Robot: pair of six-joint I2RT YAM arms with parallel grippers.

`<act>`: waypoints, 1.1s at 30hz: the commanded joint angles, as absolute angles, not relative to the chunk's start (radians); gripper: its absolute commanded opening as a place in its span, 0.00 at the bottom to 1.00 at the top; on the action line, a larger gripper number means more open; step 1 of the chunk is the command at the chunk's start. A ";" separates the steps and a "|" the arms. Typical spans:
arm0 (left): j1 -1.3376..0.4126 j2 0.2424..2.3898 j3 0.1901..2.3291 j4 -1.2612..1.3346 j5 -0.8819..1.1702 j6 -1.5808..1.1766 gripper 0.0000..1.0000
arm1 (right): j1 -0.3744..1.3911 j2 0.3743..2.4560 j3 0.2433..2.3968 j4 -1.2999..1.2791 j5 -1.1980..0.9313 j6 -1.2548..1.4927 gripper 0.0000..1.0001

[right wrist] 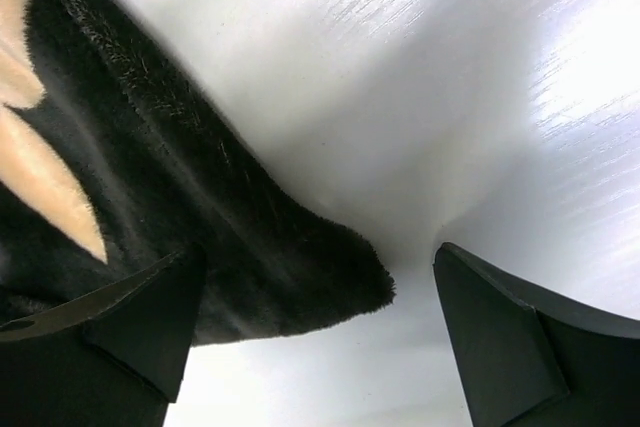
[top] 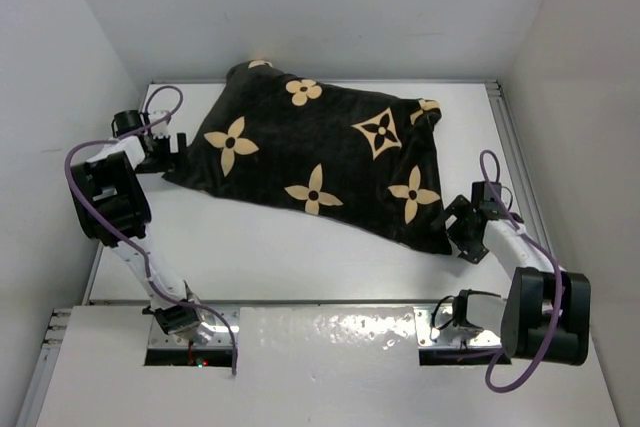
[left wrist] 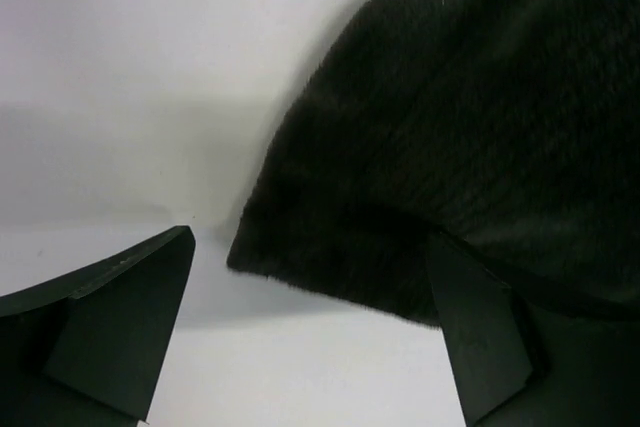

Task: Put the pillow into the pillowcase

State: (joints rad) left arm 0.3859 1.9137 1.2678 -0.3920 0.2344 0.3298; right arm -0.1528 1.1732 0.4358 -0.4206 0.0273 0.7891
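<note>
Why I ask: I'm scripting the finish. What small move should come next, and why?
Probably shut the left tool on the pillowcase corner lying between its open fingers: no part of the pillow shows at the far end, but the case likely needs gripping to pull over it.

I can read no words, numbers or brand names anywhere. The pillowcase [top: 320, 162], at twelve o'clock from my bases, bears only tan flower and diamond-star motifs.
</note>
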 commanded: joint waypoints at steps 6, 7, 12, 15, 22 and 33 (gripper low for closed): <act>0.348 2.017 1.330 -0.397 0.288 0.314 0.59 | -0.147 1.252 0.400 -0.301 -0.069 0.810 0.59; 0.351 2.011 1.333 -0.441 0.325 0.340 0.29 | -0.147 1.252 0.399 -0.299 -0.105 0.813 0.32; 0.437 1.919 1.318 -0.529 0.446 0.422 0.00 | -0.146 1.160 0.409 -0.324 -0.215 0.808 0.00; 0.491 1.876 1.345 -0.626 0.504 0.454 0.00 | -0.152 1.048 0.477 -0.363 -0.229 0.810 0.00; 0.601 1.677 1.459 -0.851 0.684 0.564 0.00 | -0.215 0.867 0.748 -0.428 -0.261 0.818 0.00; 0.802 1.509 1.928 -1.060 0.845 0.545 0.00 | -0.239 0.814 1.214 -0.489 -0.203 0.793 0.00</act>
